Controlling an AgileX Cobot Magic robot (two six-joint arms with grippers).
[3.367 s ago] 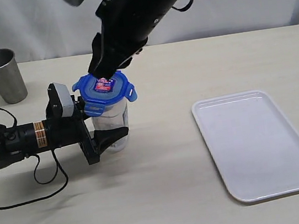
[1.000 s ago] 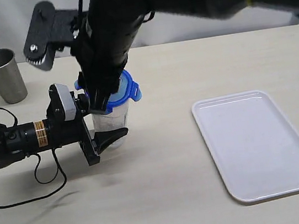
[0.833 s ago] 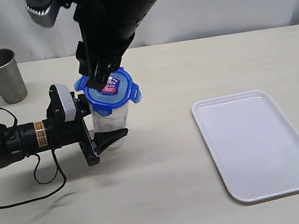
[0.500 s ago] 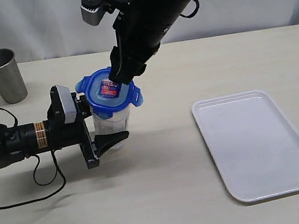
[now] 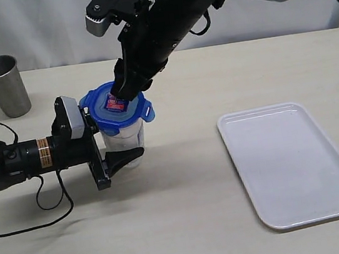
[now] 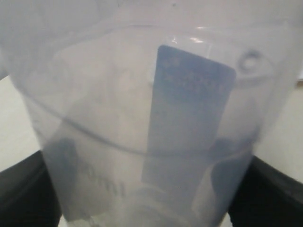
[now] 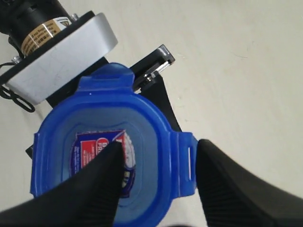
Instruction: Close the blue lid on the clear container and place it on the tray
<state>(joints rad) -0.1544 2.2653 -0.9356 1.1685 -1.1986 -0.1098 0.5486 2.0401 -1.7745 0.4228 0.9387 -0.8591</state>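
Beige desk [image 5: 189, 225], white curtain behind, steel cup [image 5: 1, 84] at the far left corner, not involved.

The clear container [image 5: 125, 138] stands upright on the desk, left of the middle and well apart from the tray [image 5: 288, 161]. The left gripper [image 5: 122, 151] comes in from the side, low on the container. Its jaws pinch the container between them, and the left wrist view shows dark jaws on both sides of the clear wall [image 6: 142, 118].

The blue lid [image 5: 115, 109] sits on top of the container mouth. The right gripper [image 7: 158, 146] reaches down from above onto it. Its jaws are spread and pinch nothing: 1 finger [image 7: 102, 184] rests over the red-blue sticker, the other [image 7: 227, 189] hangs past the lid's edge. The 2 flaps clearly seen in the right wrist view stick outward, so they read as not snapped. The other flaps can't be told.

Progress: lid is on the container, roughly seated, maybe a touch tilted in the exterior view. Latching looks unfinished. Left to do:
- Press the flaps down.
- Carry the closed container over to the tray, which holds nothing yet.

Call it about halfway.
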